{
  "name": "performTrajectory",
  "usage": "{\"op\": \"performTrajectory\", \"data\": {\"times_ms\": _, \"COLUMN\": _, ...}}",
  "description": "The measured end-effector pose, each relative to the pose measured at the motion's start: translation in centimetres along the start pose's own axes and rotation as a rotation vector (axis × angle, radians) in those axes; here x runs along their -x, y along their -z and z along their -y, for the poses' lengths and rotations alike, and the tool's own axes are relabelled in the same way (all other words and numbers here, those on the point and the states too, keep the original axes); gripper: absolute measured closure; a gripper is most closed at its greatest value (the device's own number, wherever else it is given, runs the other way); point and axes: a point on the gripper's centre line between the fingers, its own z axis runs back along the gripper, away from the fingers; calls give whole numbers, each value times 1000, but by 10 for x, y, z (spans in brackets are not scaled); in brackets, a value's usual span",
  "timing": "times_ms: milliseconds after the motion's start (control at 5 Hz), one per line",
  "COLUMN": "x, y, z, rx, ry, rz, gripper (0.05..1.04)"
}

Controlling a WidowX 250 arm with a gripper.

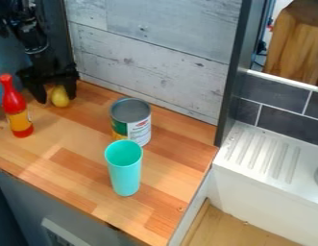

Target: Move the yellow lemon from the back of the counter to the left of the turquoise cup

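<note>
Wooden, the surface (78, 177) stretched before me. Over its back left corner hung the black gripper (56, 99), jaws spread. A can (140, 129) stood mid-surface, a turquoise cup (125, 175) just in front, a red bottle (17, 108) off left; between the jaws sat a small yellow pear-shaped object (59, 96).

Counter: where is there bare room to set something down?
Bare: the counter between bottle and cup, out to the front edge; and the strip right of can and cup, to the right edge. Crowded: the back left, where the tool straddles the yellow thing near the bottle, and between can and cup.
</note>
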Motion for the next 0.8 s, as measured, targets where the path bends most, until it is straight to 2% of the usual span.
{"op": "performTrajectory", "data": {"times_ms": 200, "x": 0, "y": 13, "z": -10, "rx": -59, "ry": -13, "rz": -39, "gripper": 141}}
{"op": "performTrajectory", "data": {"times_ms": 400, "x": -2, "y": 14, "z": -13, "rx": -80, "ry": 0, "rz": -52, "gripper": 346}}
{"op": "performTrajectory", "data": {"times_ms": 600, "x": 3, "y": 12, "z": -14, "rx": -86, "ry": 41, "rz": -72, "gripper": 348}}
{"op": "performTrajectory", "data": {"times_ms": 800, "x": 13, "y": -9, "z": -5, "rx": -53, "ry": 94, "rz": -71, "gripper": 348}}
